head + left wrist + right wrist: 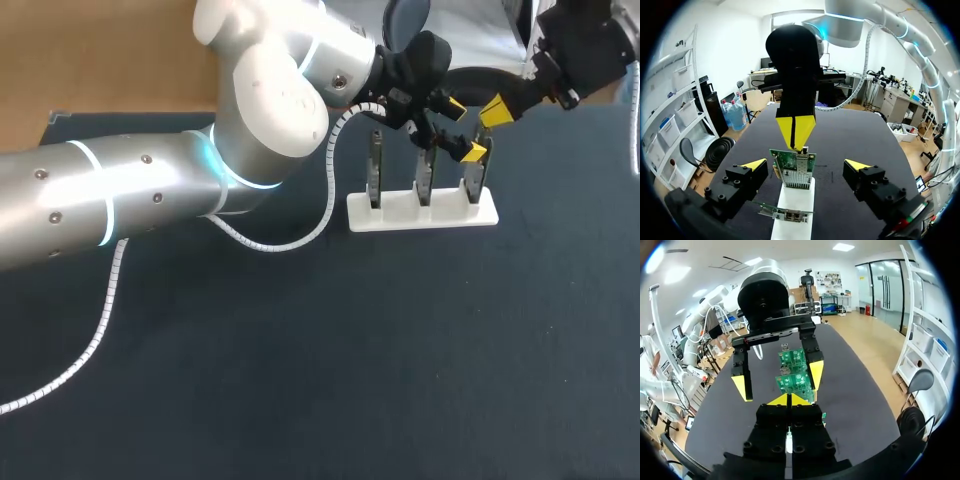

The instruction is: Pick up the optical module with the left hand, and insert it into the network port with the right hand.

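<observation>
The left gripper [806, 165] is hanging released, its two yellow fingertips [754, 164] spread wide. Just under it and slightly behind its tips, a circuit board [782, 214] is showing edge-on in a white rack [796, 199]. Between the spread tips, touching neither, a second green circuit board [790, 169] is standing upright in the same rack. The network port on it is clearly visible.

At this board's top edge, the right gripper [796, 132] is pointing down at a slant. Its yellow tips are clenched together into a narrow wedge on a small grey piece, the optical module [804, 149]. The module is peeking out just below the tips and is meeting the board's upper edge.

In the head view a third board [375, 170] is standing at the rack's far end from both grippers. The rack is sitting on the dark desk [855, 132], which is stretching away ahead of the left gripper.
</observation>
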You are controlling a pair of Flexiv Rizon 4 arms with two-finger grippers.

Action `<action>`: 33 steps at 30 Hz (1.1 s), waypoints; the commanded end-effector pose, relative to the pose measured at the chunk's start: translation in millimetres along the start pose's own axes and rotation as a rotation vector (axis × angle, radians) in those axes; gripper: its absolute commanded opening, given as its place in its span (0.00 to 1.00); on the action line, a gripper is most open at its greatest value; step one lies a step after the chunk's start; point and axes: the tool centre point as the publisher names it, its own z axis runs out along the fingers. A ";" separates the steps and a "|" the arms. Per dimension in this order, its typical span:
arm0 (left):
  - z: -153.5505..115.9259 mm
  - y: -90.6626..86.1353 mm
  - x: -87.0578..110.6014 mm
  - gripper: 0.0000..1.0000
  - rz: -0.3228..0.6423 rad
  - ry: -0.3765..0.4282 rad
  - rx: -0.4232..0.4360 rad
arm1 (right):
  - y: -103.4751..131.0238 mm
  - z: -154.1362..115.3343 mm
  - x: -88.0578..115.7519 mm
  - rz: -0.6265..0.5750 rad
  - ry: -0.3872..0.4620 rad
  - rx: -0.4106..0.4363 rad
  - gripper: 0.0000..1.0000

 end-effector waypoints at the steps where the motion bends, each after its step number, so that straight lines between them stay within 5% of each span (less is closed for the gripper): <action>1: 0.3 0.9 -1.2 1.00 -0.002 0.006 0.001 | 2.0 -5.5 -2.1 -0.011 -0.026 0.018 0.00; 22: -30.8 19.3 -35.7 1.00 0.061 -0.098 -0.098 | -4.6 -28.0 -28.3 -0.070 -0.063 0.109 0.00; 23: -31.4 19.4 -37.9 1.00 0.072 -0.105 -0.093 | -5.1 -28.3 -28.6 -0.071 -0.053 0.111 0.33; 24: -32.2 19.7 -39.4 1.00 0.079 -0.106 -0.102 | -6.4 -28.1 -29.0 -0.062 -0.032 0.121 1.00; 33: -32.2 19.7 -39.4 1.00 0.079 -0.106 -0.102 | -6.4 -28.1 -29.0 -0.062 -0.032 0.121 1.00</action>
